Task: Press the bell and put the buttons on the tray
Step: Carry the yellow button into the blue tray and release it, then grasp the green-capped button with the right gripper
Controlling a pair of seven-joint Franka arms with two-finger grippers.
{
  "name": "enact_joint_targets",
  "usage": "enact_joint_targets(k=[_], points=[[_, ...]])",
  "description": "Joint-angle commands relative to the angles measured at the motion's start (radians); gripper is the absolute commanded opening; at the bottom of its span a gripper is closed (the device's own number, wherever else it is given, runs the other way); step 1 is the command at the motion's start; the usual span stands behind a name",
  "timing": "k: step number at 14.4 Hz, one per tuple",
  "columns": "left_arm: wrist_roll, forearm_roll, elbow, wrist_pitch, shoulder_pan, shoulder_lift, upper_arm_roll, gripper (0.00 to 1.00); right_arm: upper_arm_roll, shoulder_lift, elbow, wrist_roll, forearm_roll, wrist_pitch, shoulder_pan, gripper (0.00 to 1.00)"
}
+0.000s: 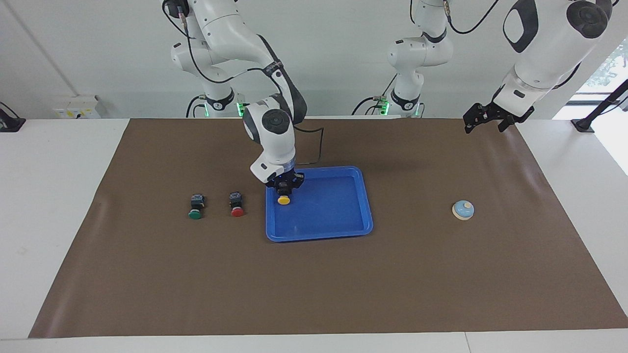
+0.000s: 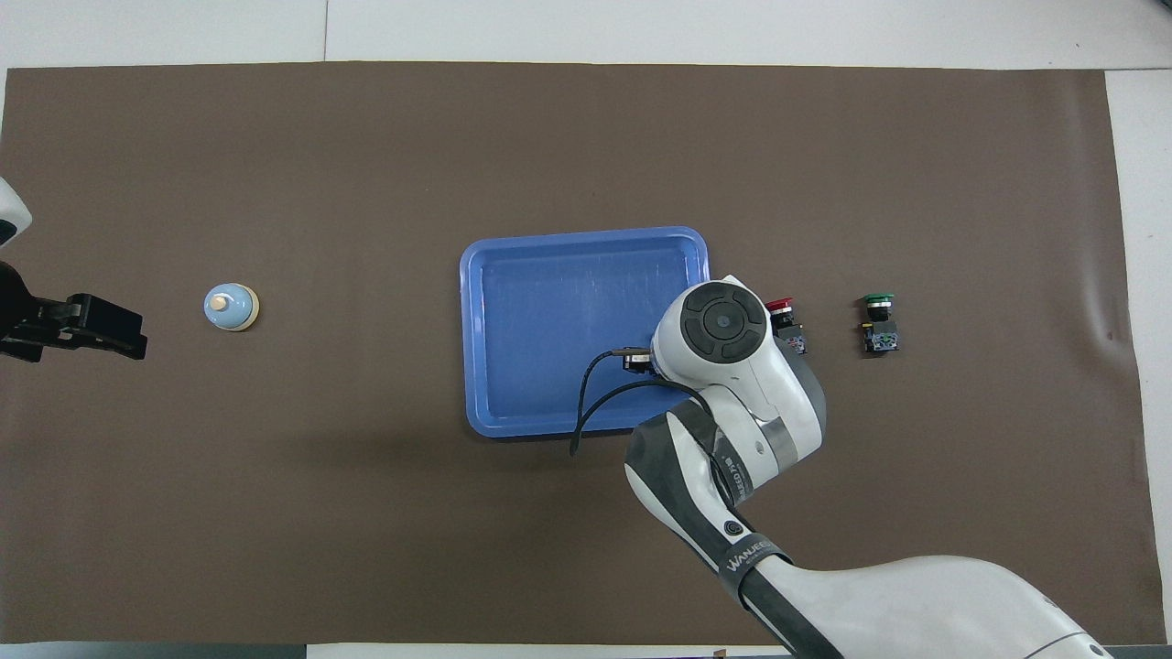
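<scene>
The yellow button (image 1: 283,199) is sitting inside the blue tray (image 1: 343,230), in the corner nearest the robots on the right arm's side, with its cap pointing away from the robots. The right gripper (image 1: 284,185) is down at it, fingers closed around the button's black body. Only the facing view is showing this: in the overhead view the right arm's wrist is covering that corner of the tray (image 2: 513,275), hiding both the gripper and the yellow button. Apart from that button, the tray's floor is showing nothing else in either view.

The red button (image 1: 237,204) and the green button (image 1: 196,207) are lying on the brown mat (image 1: 147,274) beside the tray, toward the right arm's end of the table, the red one closer to the tray. In the overhead view the red button (image 2: 784,322) is peeking out partly from under the arm, while the green button (image 2: 879,322) is showing whole.

The bell (image 1: 462,209) is standing on the mat well apart from the tray, toward the left arm's end. The left gripper (image 1: 482,119) is waiting in the air over the mat's edge at that end; its fingers are spread. The overhead view is showing that gripper (image 2: 101,328) beside the bell (image 2: 231,307), apart from it.
</scene>
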Motion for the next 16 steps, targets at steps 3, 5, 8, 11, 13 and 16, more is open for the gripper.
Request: enact_joint_targets(k=[3,5,8,11,13,16], points=[[-0.001,-0.008,-0.022,0.011,0.003,-0.026,0.003,1.0,0.001,-0.023,0.06,-0.033,0.022,-0.087,-0.022,1.0],[-0.001,-0.008,-0.022,0.011,0.003,-0.026,0.003,1.0,-0.006,-0.053,0.126,-0.066,0.021,-0.193,-0.065,1.0],[-0.001,-0.008,-0.022,0.011,0.003,-0.026,0.003,1.0,-0.006,-0.09,0.13,-0.273,0.021,-0.216,-0.22,1.0],[-0.001,-0.008,-0.022,0.011,0.003,-0.026,0.003,1.0,-0.008,-0.098,0.107,-0.414,0.007,-0.206,-0.356,1.0],[-0.001,-0.008,-0.022,0.011,0.003,-0.026,0.003,1.0,-0.009,-0.112,0.058,-0.491,0.007,-0.195,-0.428,1.0],[-0.001,-0.008,-0.022,0.011,0.003,-0.026,0.003,1.0,-0.009,-0.152,-0.063,-0.485,0.006,-0.125,-0.47,1.0]])
